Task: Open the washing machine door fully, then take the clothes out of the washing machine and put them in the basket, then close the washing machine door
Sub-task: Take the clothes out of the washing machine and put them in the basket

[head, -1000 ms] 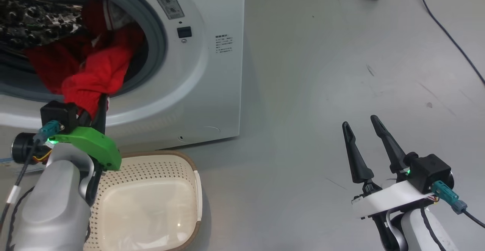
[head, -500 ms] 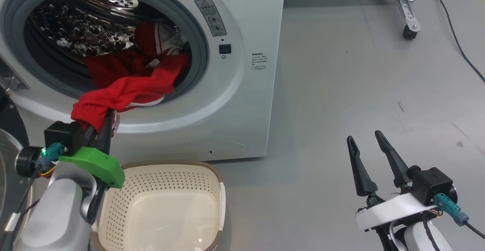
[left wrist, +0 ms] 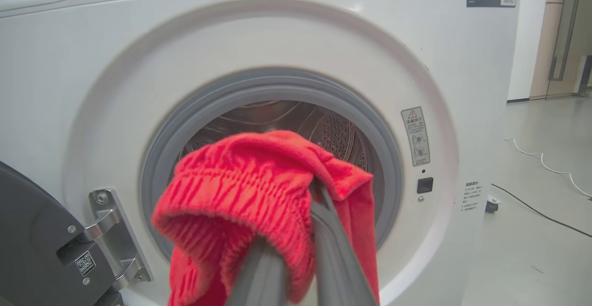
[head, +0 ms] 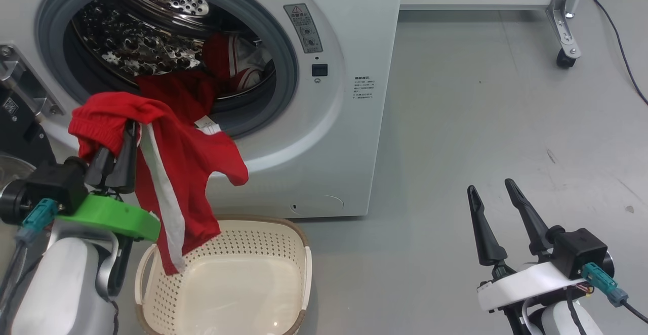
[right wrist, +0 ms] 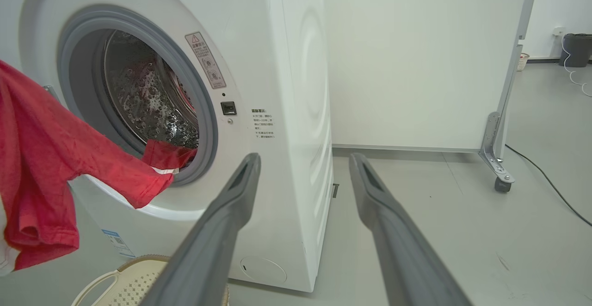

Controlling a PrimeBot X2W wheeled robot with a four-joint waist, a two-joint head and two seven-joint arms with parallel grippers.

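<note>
**Head view: red garment (head: 187, 173) hangs from left tool (head: 127, 133) above the basket (head: 253, 234)**

From my remote station, I see the left tool pinching a bunched fold of the red garment, its two dark fingers pressed together, pointing up and half buried under the cloth. The garment drapes down from that grip, a white side stripe showing. Its lower end hangs in front of the basket's left side; I cannot tell whether it touches the rim. The cream basket sits on the floor (head: 481, 97) just in front of the washing machine (head: 354, 31). Behind the held garment, the remaining clothes (head: 233, 61), red with white trim, lie low in the drum near its grey-ringed mouth. The washing machine door (head: 17, 127) stands swung open at the machine's left, its metal hinge exposed. My right tool (head: 490, 185) is spread wide and holds nothing. Its fingers point up over bare floor, well apart from the machine and the basket.
</note>
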